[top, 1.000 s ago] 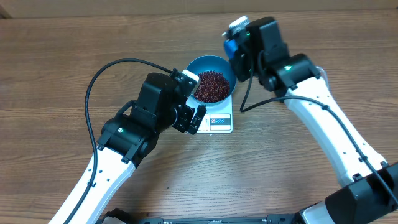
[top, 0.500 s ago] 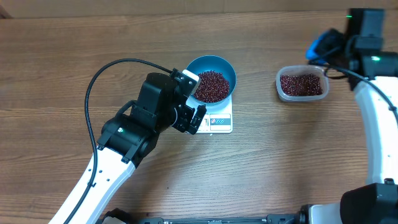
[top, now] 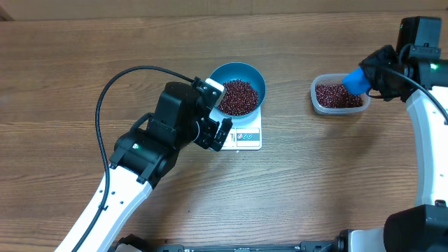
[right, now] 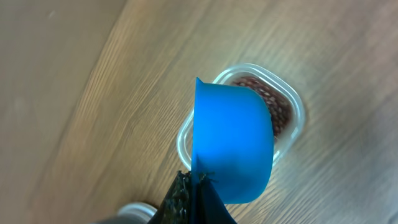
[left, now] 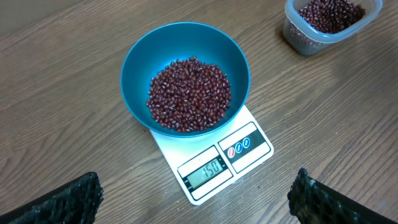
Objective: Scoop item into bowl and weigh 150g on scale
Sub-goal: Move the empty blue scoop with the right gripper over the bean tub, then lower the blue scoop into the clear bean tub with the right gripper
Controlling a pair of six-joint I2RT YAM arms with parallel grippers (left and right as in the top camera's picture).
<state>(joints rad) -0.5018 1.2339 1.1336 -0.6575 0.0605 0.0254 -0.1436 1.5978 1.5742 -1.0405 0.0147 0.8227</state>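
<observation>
Left arm comes in from lower left, wrist tilted down toward the scale (left: 249, 146). Left gripper (top: 218, 110) is spread wide, grasping nothing; the bowl (left: 134, 68) lies ahead of its fingers, apart from them.

Right arm runs up the right edge. Right gripper (right: 193, 202) is clenched on the blue scoop (right: 233, 143), poised over the clear tub (top: 318, 99).

Bowl sits on the scale and holds a heap of beans (left: 189, 93). I read 150 on the display (left: 205, 169). Tub holds more beans. Scoop contents: cannot tell.
</observation>
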